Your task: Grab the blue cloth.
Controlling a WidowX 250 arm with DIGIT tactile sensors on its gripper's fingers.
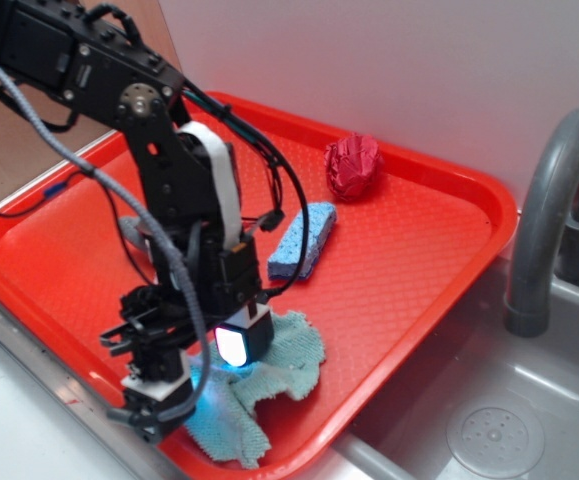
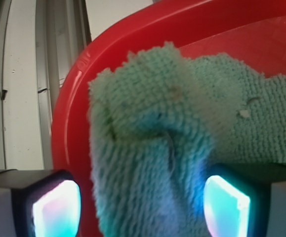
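Observation:
The blue cloth (image 1: 269, 375) is a pale blue-green terry washcloth, crumpled at the near edge of the red tray (image 1: 409, 250). My gripper (image 1: 199, 372) is down over its left part. In the wrist view a raised fold of the cloth (image 2: 152, 148) stands between my two glowing pads (image 2: 226, 207). The jaws are open. The right pad is at the cloth; a strip of red tray shows between the left pad and the cloth. The gripper (image 2: 140, 210) straddles the fold.
A blue sponge block (image 1: 304, 240) lies mid-tray and a red knitted ball (image 1: 353, 167) at the back. A grey soft thing (image 1: 132, 232) is mostly hidden behind the arm. A grey faucet (image 1: 549, 220) and sink (image 1: 489, 430) are to the right, just past the tray rim.

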